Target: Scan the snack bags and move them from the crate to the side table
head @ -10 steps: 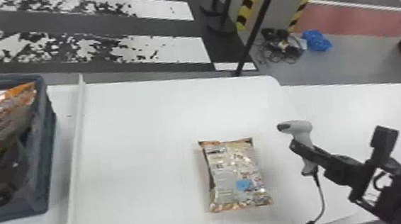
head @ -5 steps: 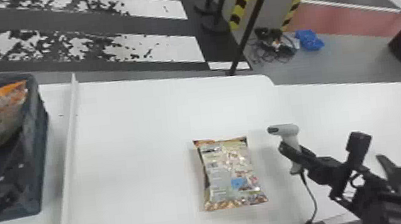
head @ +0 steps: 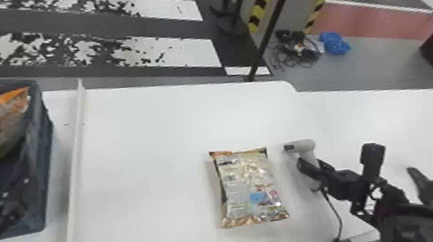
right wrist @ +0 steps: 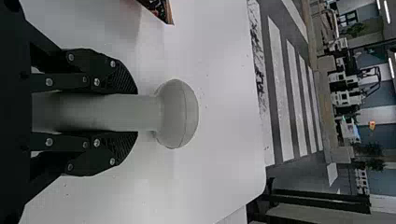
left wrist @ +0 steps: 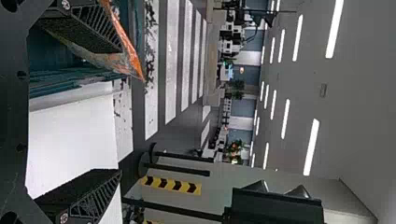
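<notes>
My right claw (head: pixel 312 167) gripped the scanner (head: pixel 304 147), lower right, near a snack bag (head: pixel 250 190); my left claw (head: pixel 14 201), lower left, gaped wide.

Glossy, crinkled plastic bag (head: pixel 249 188); matt, smooth plastic scanner (head: pixel 306 151).

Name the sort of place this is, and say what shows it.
Probably an indoor demonstration hall or workshop: long strip lights line the ceiling, yellow-and-black hazard striping marks a post, and white crossing-style bars are laid across the dark floor.
</notes>
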